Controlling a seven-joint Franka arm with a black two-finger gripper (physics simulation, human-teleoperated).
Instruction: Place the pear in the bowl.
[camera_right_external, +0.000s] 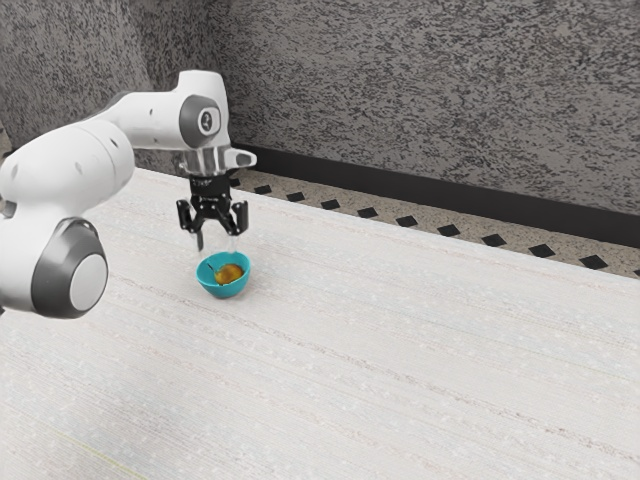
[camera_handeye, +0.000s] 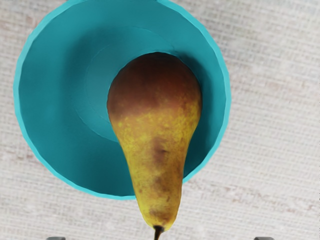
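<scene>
pear: in the bowl, its broad, brown-red end (camera_handeye: 155, 85) down inside, resting off to one side of the bowl's middle.
narrow end: yellow with brown flecks, crossing over the rim as seen from the hand, and pointing toward the space between the fingertips.
stem: short and dark (camera_handeye: 157, 232), at the tip of the neck, carrying on the same line.
long axis: one nearly straight line from the inside of the bowl out past its rim; how steeply it tilts, i cannot tell.
bowl: turquoise (camera_right_external: 224, 291), round, upright on the table, with a faceted edge.
gripper: black (camera_right_external: 217, 240), above the bowl and pear, pointing down, apart from both.
jaws: spread apart, with nothing clamped between them.
arm: white with grey joint covers (camera_right_external: 82, 165), coming in from the exterior view's left.
table: whitish (camera_right_external: 400, 350), with a fine woven-looking grain up close and faint streaks running across it.
floor: speckled beige (camera_right_external: 472, 234) beyond the table's far edge, with a row of dark diamonds (camera_right_external: 494, 240).
wall: mottled grey (camera_right_external: 430, 90), with a corner toward the exterior view's left.
baseboard: dark (camera_right_external: 400, 192), along the wall's foot.
</scene>
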